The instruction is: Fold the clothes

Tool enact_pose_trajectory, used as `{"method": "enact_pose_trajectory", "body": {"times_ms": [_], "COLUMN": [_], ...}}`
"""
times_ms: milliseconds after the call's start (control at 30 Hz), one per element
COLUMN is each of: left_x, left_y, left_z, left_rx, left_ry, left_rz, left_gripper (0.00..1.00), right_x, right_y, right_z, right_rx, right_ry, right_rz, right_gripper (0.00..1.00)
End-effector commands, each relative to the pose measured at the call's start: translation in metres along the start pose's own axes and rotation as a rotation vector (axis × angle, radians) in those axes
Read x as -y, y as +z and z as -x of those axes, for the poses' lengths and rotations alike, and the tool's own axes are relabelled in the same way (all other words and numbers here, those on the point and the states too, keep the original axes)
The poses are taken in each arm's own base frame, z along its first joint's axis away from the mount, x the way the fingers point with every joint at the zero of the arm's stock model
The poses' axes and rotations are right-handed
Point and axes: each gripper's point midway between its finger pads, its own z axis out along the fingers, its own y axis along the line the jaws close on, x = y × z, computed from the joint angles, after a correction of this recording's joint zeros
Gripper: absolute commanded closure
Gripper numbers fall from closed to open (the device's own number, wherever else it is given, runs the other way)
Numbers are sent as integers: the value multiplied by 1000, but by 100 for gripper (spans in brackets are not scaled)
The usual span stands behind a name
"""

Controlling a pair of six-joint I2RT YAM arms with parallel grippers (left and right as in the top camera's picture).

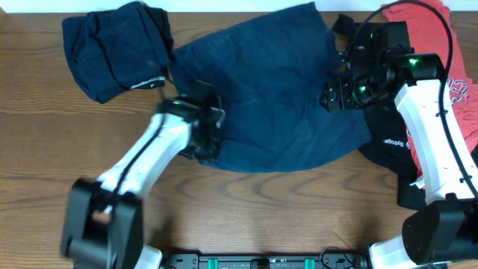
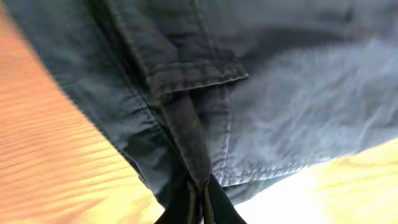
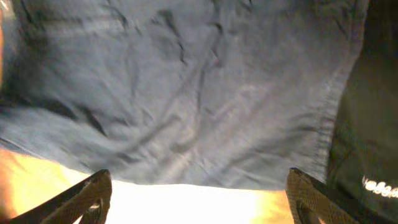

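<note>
Left gripper [image 2: 198,204]: jaws clenched on a pinch of dark cloth at the hem of the denim shorts; both fingers pressed together with fabric between them.
Denim shorts [image 1: 276,90]: navy, spread flat between the two grippers; a raised ridge of cloth runs from the left jaws up to a stitched flap [image 2: 198,78]. The other hem lies just ahead of the right jaws.
Right gripper [image 3: 198,183]: jaws released and spread wide, nothing between them; hovering over the shorts' edge, with bright bare table showing between the fingers [image 3: 93,199].
Black tee [image 3: 373,112]: just outside the right gripper's outer finger, tucked partly under the shorts' side seam; small white print [image 3: 380,186] beside that finger.
Red tee [image 1: 448,45]: behind the right gripper, on the side away from the shorts, dark lettering at its edge.
Dark navy piece [image 1: 112,52]: crumpled heap, well apart from the left jaws, beyond the shorts' far corner.
Table [image 1: 45,149]: brown wood grain, bare to the outer side of the left jaws.
</note>
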Motion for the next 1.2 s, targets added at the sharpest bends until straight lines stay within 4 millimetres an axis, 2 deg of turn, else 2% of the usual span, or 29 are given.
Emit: {"method": "enact_pose_trajectory", "body": {"times_ms": [0, 100, 233, 400, 533, 700, 967, 1067, 1167], "left_x": [-23, -33, -45, -66, -84, -94, -95, -95, -95], "left_y": [-25, -36, -38, -41, -44, -46, -46, -47, -47], "left_z": [6, 9, 8, 10, 9, 8, 11, 12, 13], "left_rx": [92, 133, 137, 156, 163, 168, 182, 186, 190], "left_ry": [-89, -124, -162, -207, -252, -283, -291, -291, -290], "left_rz": [72, 75, 85, 134, 170, 175, 174, 174, 174], "left_gripper": [94, 94, 94, 94, 94, 94, 94, 94, 94], "right_x": [-6, -11, -18, -16, -2, 7, 16, 13, 9], "right_y": [-7, -6, 2, 28, 55, 74, 111, 125, 135], "right_z": [-12, -29, -51, -89, -120, -138, -164, -170, -173], "right_rx": [-28, -98, -183, -303, -372, -387, -376, -355, -337], "right_ry": [12, 44, 51, 67, 142, 197, 247, 251, 246], "right_rz": [6, 8, -1, -56, -122, -151, -155, -110, -84], "right_gripper": [16, 18, 19, 19, 20, 20, 23, 28, 38]}}
